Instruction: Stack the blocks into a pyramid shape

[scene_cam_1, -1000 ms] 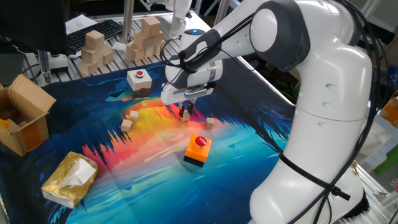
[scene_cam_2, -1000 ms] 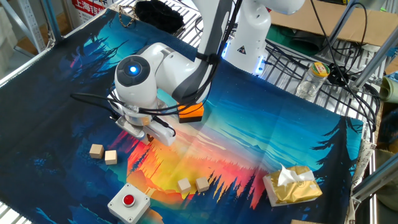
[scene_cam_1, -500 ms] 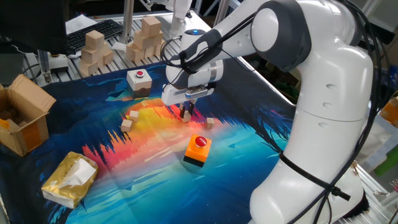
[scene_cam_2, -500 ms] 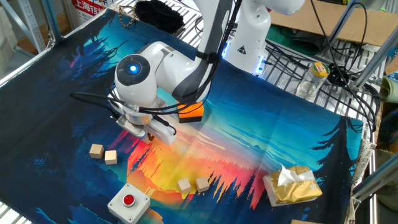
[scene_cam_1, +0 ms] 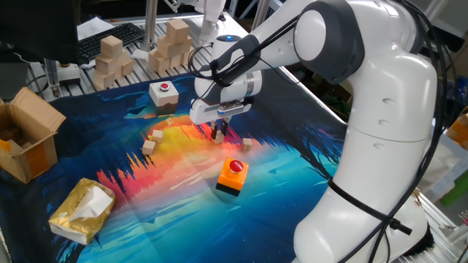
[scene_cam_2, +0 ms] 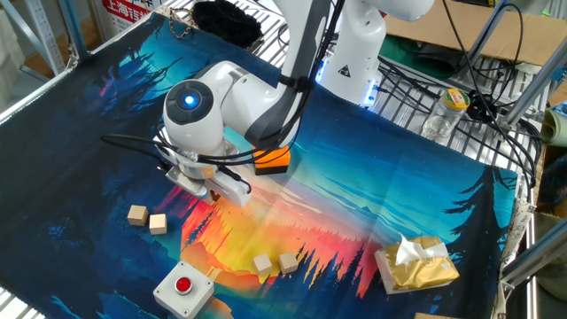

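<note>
The end effector (scene_cam_1: 219,133) hangs low over the counter's (scene_cam_1: 307,146) middle, its grip closed on a small block, while the other blocks lie unstacked in pairs at its three (scene_cam_2: 147,219) and five o'clock (scene_cam_2: 275,263), probably awaiting pickup one by one.

Bright, even overhead light, both views sharp.
Soft shadow under the arm (scene_cam_1: 365,109); mild glare on its white shell, no blur.
</note>
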Motion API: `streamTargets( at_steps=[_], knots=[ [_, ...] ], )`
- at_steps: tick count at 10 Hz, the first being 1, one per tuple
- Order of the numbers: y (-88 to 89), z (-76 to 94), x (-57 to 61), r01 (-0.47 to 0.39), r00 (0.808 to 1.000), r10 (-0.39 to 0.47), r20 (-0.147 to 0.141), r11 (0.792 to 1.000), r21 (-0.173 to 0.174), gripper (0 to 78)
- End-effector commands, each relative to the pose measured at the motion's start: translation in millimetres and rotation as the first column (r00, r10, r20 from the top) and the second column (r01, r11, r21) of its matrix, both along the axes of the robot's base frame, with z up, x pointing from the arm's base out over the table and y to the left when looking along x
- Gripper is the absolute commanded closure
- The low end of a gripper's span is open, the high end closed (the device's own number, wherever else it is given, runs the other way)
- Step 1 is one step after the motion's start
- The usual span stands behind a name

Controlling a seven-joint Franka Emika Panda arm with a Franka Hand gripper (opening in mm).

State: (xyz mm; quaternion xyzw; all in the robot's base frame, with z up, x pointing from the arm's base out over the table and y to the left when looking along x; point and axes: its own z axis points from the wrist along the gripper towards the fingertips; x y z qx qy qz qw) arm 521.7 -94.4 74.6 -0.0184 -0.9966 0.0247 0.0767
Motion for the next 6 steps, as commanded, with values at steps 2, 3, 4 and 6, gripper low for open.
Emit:
streamTargets(
  at_steps=[2, 3, 4, 6],
  knots=[
    [-0.2, 0.3, 0.4, 0.011, 1.000, -0.011, -0.004, 1.000, -0.002, 76.4],
    [-0.2, 0.4, 0.4, 0.010, 1.000, -0.010, -0.004, 1.000, -0.002, 76.4],
    [0.0, 0.5, 0.3, 0.011, 1.000, -0.011, -0.005, 1.000, -0.004, 76.4],
    [0.2, 0.6, 0.2, 0.011, 1.000, -0.011, -0.006, 1.000, -0.005, 76.4]
  ],
)
